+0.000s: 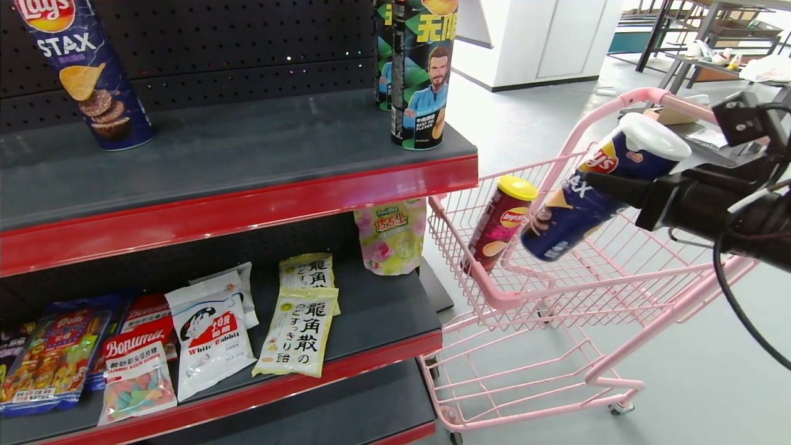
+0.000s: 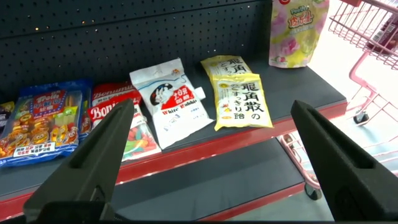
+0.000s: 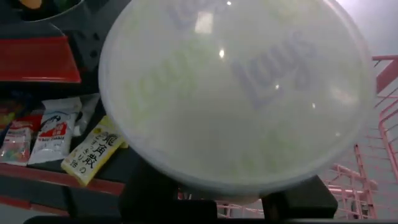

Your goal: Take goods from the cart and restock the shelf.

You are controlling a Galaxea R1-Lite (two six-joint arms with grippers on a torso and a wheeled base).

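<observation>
While right hand (image 1: 618, 187) clamps blue chip can (image 1: 565, 219) near its lid end, can hangs tilted over pink cart (image 1: 494, 298), white lid uppermost. Red can with yellow lid (image 1: 502, 222) leans inside cart basket. Left hand (image 2: 211, 109) spread wide, facing lower shelf (image 2: 314, 93) with candy bags (image 2: 171, 102). Second blue can (image 1: 93, 80) upright on upper shelf (image 1: 247, 145).

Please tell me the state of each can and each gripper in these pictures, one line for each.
held blue can, lid on, tilted
red can, lid on, leaning in the cart
green can, upright on the top shelf
right gripper, shut on the held blue can
left gripper, open, empty
</observation>
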